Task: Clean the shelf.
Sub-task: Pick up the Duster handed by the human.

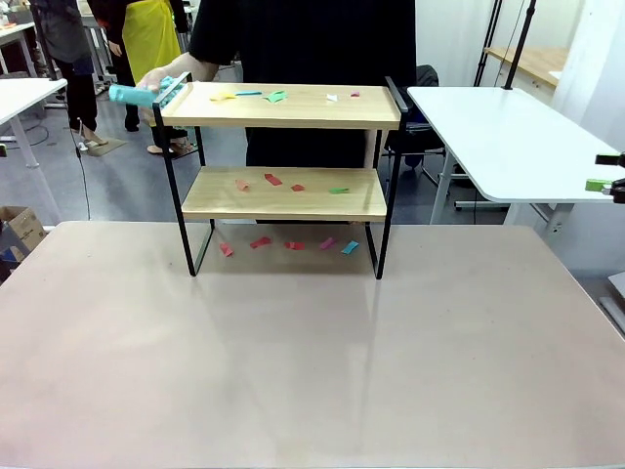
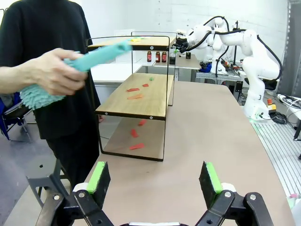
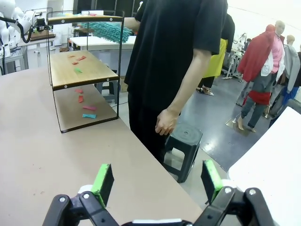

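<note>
The shelf (image 1: 293,118) stands at the far middle of the beige table, two wooden boards on black legs. Coloured paper scraps (image 1: 272,180) lie on both boards and on the tabletop under it. A person in black stands behind it, and one hand holds a teal duster (image 1: 137,94) at the left end of the top board. In the left wrist view my left gripper (image 2: 154,178) is open and empty, well short of the shelf (image 2: 141,99), with the duster (image 2: 101,54) up close. My right gripper (image 3: 157,181) is open and empty too, off the table's right side, far from the shelf (image 3: 80,70).
A white table (image 1: 508,147) stands at the back right, and my right gripper (image 1: 604,172) hangs at its near edge. A dark stool (image 3: 186,139) sits on the floor beside the person. The beige tabletop (image 1: 312,352) stretches bare in front of the shelf. Other people stand farther back.
</note>
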`<act>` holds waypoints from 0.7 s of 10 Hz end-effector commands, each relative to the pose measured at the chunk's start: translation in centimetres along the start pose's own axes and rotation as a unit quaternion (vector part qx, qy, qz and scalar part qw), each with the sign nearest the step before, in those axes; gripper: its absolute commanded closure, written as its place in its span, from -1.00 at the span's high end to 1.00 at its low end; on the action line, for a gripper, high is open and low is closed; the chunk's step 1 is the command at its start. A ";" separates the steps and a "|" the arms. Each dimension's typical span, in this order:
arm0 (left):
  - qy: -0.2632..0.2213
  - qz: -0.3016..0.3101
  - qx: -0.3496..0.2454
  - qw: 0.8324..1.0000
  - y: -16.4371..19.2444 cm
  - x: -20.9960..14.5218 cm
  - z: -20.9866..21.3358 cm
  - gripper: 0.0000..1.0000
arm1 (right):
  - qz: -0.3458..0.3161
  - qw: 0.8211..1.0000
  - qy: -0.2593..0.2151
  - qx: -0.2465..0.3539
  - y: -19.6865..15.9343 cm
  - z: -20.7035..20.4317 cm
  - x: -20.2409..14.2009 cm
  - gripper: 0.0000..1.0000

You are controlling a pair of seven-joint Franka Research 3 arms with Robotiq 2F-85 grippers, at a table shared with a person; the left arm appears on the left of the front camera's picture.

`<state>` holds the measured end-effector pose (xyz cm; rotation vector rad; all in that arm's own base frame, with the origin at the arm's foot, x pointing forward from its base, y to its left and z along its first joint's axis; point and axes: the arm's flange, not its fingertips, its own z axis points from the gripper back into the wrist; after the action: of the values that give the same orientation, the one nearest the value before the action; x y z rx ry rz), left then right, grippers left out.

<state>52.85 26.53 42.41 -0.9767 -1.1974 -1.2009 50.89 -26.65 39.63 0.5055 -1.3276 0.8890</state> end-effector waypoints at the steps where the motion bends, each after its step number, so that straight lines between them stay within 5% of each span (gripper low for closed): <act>1: -0.001 -0.003 0.000 1.000 0.0 0.0 0.0 1.00 | -0.004 1.000 0.003 -0.006 0.1 -0.4 0.9 1.00; 7: -0.001 -0.003 0.000 1.000 0.0 0.0 0.0 1.00 | -0.004 1.000 0.003 -0.006 0.1 -0.4 0.9 1.00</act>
<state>52.85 26.53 42.41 -0.9767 -1.1974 -1.2009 50.88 -26.69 39.61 0.5075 -1.3291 0.8881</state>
